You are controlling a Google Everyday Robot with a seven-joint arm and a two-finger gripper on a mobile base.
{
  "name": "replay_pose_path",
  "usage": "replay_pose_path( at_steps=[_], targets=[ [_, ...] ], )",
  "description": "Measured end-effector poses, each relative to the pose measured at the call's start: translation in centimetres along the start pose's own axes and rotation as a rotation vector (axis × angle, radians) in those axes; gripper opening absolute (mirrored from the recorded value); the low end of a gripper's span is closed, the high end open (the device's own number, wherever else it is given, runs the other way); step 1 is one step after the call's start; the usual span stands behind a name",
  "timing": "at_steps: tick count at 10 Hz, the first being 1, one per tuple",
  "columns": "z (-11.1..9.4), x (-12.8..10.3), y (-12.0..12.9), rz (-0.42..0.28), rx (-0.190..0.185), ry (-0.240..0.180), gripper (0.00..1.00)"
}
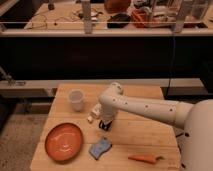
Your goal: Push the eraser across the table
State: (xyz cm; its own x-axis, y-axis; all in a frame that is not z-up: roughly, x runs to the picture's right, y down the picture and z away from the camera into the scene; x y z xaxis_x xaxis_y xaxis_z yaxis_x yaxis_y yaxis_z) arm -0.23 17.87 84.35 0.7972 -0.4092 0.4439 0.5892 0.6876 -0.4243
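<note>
A small white eraser [95,110] lies on the wooden table [140,135], just right of a white cup. A smaller white piece [90,119] lies beside it toward the front left. My gripper [104,124] hangs from the white arm [145,107] and points down at the table. It is just right of and in front of the eraser, close to it. I cannot tell whether it touches the eraser.
A white cup [76,99] stands at the back left. An orange plate [63,142] lies at the front left. A blue sponge [100,148] lies in front of the gripper, and a carrot [144,158] lies near the front right edge. A dark counter with clutter stands behind.
</note>
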Motion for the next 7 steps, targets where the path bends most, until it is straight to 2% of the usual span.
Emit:
replay_pose_path(
  at_steps=[7],
  targets=[
    [0.12, 0.37, -0.36, 0.013, 0.006, -0.006, 0.00]
  ],
)
